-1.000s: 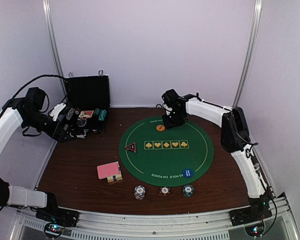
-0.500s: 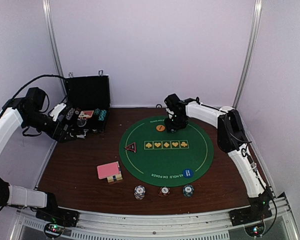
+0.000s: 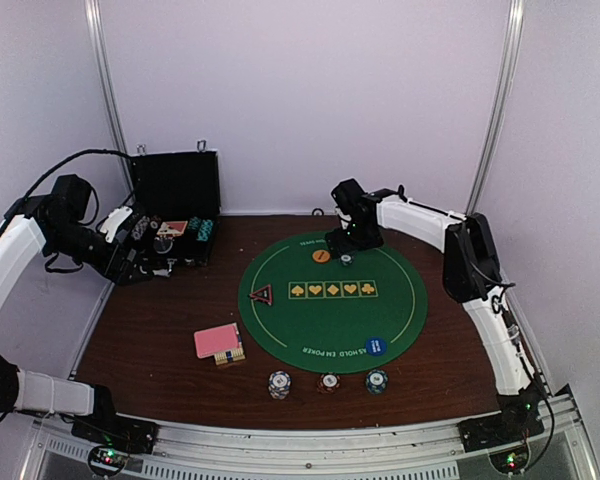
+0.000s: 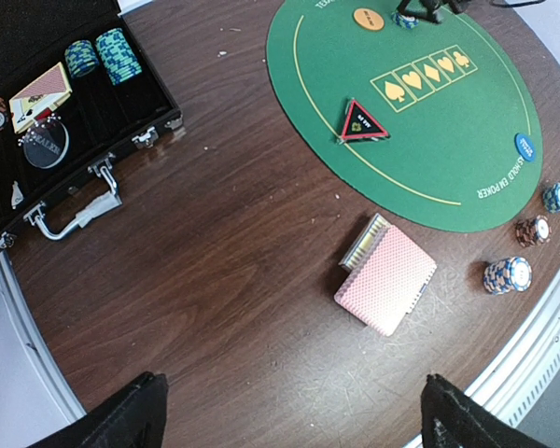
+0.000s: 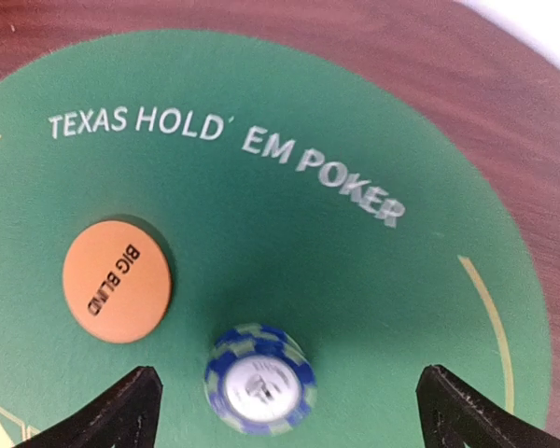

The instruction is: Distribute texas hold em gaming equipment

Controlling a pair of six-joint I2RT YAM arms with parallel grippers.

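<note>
White walls (image 3: 300, 100) enclose a brown tabletop (image 3: 150, 330) carrying a round green poker mat (image 3: 330, 315) and an open black case (image 3: 172, 190) (teal chip stacks (image 4: 103, 54) and cards (image 4: 39, 93) inside), with the left claw (image 4: 289, 420) and right claw (image 3: 346, 243) both spread, the latter above a blue-striped chip stack (image 5: 259, 378) beside the orange Big Blind disc (image 5: 117, 280).

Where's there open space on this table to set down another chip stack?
Bare wood lies between the black case and the card deck. The green mat is free in front of its suit row, between triangle marker and blue disc. Crowded: the mat's far edge, with orange disc, chip stack and right gripper.
</note>
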